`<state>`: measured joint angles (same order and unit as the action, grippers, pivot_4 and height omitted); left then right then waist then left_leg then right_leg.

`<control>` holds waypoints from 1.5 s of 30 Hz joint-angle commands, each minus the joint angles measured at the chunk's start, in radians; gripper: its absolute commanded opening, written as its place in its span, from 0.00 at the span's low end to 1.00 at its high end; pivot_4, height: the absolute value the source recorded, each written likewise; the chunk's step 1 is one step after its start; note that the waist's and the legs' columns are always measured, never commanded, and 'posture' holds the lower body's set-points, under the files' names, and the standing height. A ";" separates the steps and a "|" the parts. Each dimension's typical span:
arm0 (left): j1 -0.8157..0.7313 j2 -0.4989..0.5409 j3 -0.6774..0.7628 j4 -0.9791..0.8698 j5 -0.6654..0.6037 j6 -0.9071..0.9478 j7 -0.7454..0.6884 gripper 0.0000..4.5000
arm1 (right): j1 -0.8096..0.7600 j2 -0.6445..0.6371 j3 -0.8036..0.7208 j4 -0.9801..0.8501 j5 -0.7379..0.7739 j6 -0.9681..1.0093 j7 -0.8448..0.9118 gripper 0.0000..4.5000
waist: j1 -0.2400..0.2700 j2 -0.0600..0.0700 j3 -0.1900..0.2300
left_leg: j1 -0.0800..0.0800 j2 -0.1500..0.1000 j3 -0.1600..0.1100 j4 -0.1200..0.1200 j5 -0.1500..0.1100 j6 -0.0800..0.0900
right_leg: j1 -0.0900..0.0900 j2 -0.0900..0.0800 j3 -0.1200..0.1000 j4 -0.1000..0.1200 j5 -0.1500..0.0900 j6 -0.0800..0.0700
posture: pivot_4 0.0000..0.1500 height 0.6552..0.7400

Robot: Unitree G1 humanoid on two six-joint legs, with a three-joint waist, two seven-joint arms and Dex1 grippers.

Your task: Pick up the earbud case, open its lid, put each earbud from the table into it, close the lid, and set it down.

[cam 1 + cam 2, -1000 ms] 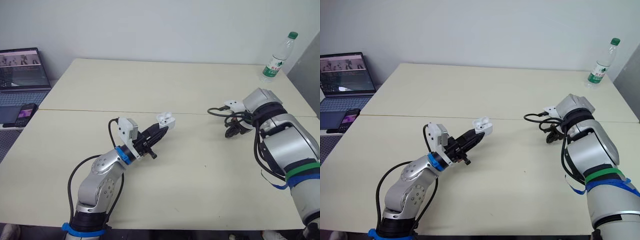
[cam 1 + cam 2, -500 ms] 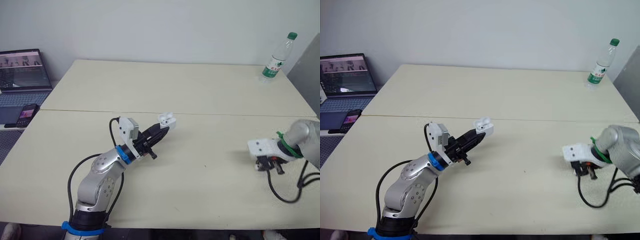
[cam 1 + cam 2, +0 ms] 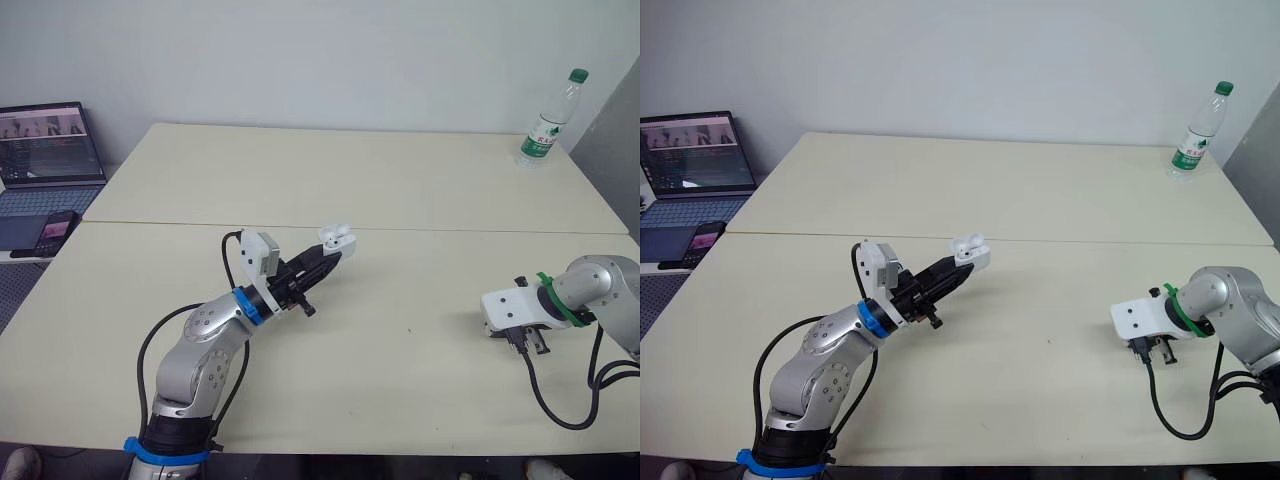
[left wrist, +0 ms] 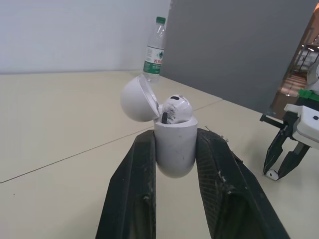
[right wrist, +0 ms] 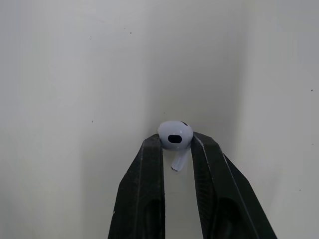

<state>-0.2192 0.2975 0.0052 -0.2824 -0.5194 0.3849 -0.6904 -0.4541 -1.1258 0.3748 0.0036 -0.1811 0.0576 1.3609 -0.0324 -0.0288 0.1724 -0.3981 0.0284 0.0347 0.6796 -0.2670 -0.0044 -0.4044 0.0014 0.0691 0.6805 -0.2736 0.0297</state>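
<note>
Snugly, left gripper (image 4: 177, 137) holds glossy, perhaps plastic case (image 4: 174, 152), right gripper (image 5: 177, 142) earbud (image 5: 175, 134)

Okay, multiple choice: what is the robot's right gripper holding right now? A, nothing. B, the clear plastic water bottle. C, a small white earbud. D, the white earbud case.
C: the right wrist view shows the small white earbud pinched between the black jaws of the right gripper; the open white earbud case is in the left gripper.

Laptop (image 3: 45, 145) cut off at left frame edge. Stem of seated earbud (image 4: 175, 108) hidden inside case (image 4: 173, 149); case sides covered by left gripper fingers (image 4: 133, 189).
</note>
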 commanded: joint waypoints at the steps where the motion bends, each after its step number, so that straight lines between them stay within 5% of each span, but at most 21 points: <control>1: -0.017 0.008 0.000 -0.021 -0.014 -0.008 -0.014 0.17 | 0.008 -0.036 -0.017 -0.034 -0.010 0.026 0.060 0.38 | 0.001 0.000 0.000 | 0.000 0.000 0.000 0.000 0.000 0.000 | 0.000 0.000 0.000 0.000 0.000 0.000 | 1.00 0.99; 7: -0.021 0.012 -0.002 -0.011 -0.014 -0.013 -0.021 0.17 | -0.033 -0.026 -0.027 -0.124 0.012 0.250 0.139 0.85 | 0.002 0.000 0.000 | 0.000 0.000 -0.001 0.000 0.000 0.000 | 0.000 0.000 0.000 0.000 0.000 0.000 | 1.00 0.99; 34: -0.018 0.011 0.002 -0.018 -0.009 -0.017 -0.014 0.17 | -0.184 0.064 0.116 -0.037 -0.148 0.291 0.201 0.85 | 0.002 0.000 0.000 | -0.001 0.000 -0.001 0.000 0.000 0.000 | -0.001 0.000 -0.001 0.000 0.000 0.000 | 1.00 0.99; 39: -0.016 0.010 0.001 -0.020 -0.009 -0.016 -0.011 0.17 | -0.186 0.065 0.115 -0.038 -0.152 0.283 0.205 0.58 | 0.002 0.000 0.000 | -0.001 0.000 -0.001 0.000 0.000 0.000 | -0.001 0.000 -0.001 0.000 0.000 0.000 | 1.00 0.99; 45: -0.014 0.010 0.001 -0.021 -0.010 -0.017 -0.010 0.17 | -0.180 0.071 0.112 -0.061 -0.147 0.312 0.217 0.58 | 0.002 0.000 0.000 | -0.001 0.000 -0.001 0.000 0.000 0.000 | -0.001 0.000 -0.001 0.000 0.000 0.000 | 1.00 0.99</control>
<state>-0.2269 0.3082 0.0048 -0.2660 -0.5184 0.3821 -0.7009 -0.6178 -1.0505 0.4952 -0.0322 -0.3313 0.3634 1.5273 -0.0307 -0.0287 0.1724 -0.3988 0.0280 0.0335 0.6793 -0.2670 -0.0044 -0.4050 0.0009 0.0680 0.6806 -0.2736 0.0295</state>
